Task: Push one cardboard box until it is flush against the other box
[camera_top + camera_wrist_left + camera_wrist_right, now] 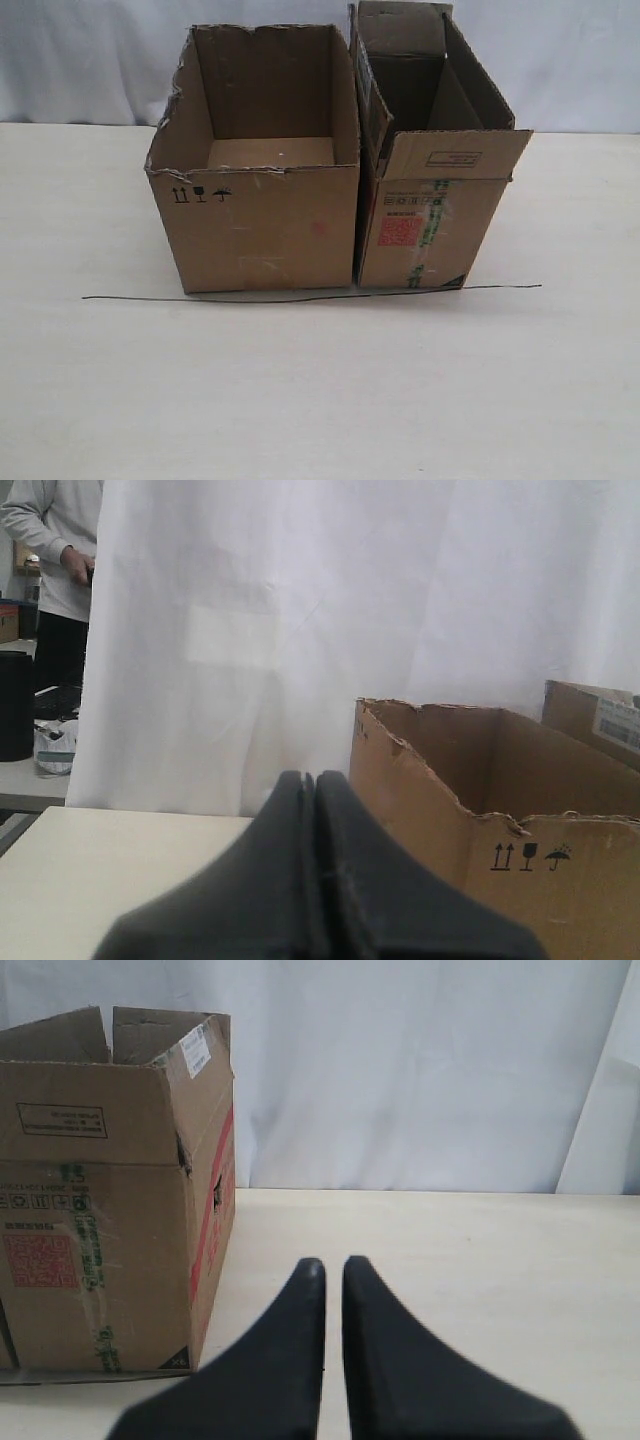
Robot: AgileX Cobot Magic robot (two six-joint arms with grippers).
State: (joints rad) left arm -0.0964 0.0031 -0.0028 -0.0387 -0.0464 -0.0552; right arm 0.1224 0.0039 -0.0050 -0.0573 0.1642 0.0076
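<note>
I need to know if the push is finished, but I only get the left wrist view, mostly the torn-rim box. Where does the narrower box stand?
Observer: The exterior view shows the cardboard box right beside the other box, side walls together, no table visible between them at the front.
Operator: Fronts lined up?
Observer: Roughly; both front bottom edges sit just behind a thin dark line on the table.
Operator: And the right arm?
Observer: In the right wrist view the right end effector is clear of the cardboard box, its tips a narrow gap apart, holding nothing.
</note>
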